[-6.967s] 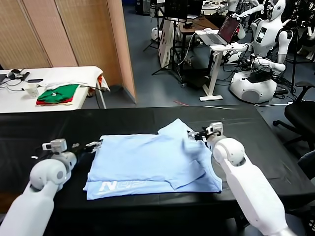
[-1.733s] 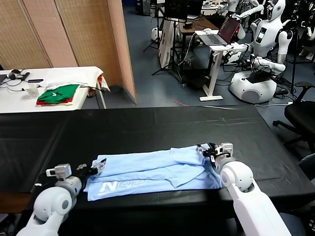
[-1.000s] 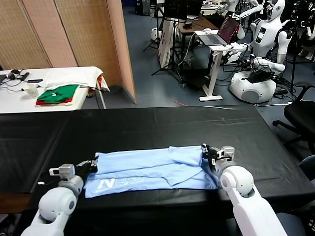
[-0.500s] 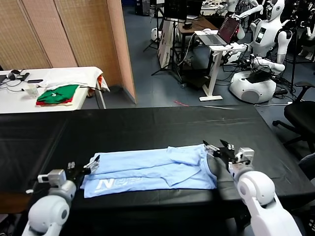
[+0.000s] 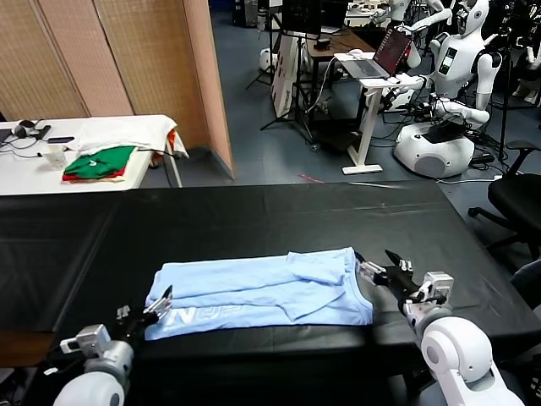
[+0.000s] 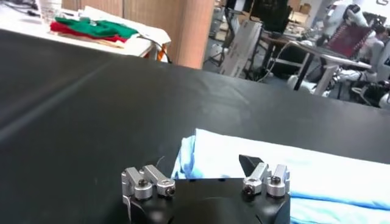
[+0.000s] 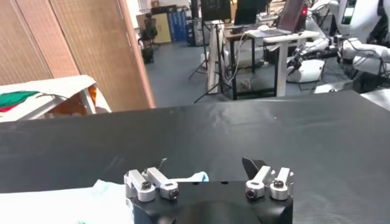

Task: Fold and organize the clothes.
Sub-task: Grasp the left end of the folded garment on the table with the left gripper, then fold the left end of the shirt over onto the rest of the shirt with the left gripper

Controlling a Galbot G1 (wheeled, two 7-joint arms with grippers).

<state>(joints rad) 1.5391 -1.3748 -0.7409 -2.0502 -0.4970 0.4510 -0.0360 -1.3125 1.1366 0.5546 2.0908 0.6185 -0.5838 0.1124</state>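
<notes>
Pale sky-blue thin fabric, a short-sleeved T-shirt (image 5: 258, 291) with white lettering, lies folded into a long flat band near the front edge of my black-covered counter (image 5: 254, 220). My left end effector (image 5: 152, 306) sits just off the shirt's left end with its fingers spread wide and holding nothing, and my right end effector (image 5: 382, 266) sits just beside the shirt's right end, likewise spread wide and empty. Farther back on my left, a green-and-red pile of folded clothes (image 5: 100, 161) rests on a white table (image 5: 93, 135).
</notes>
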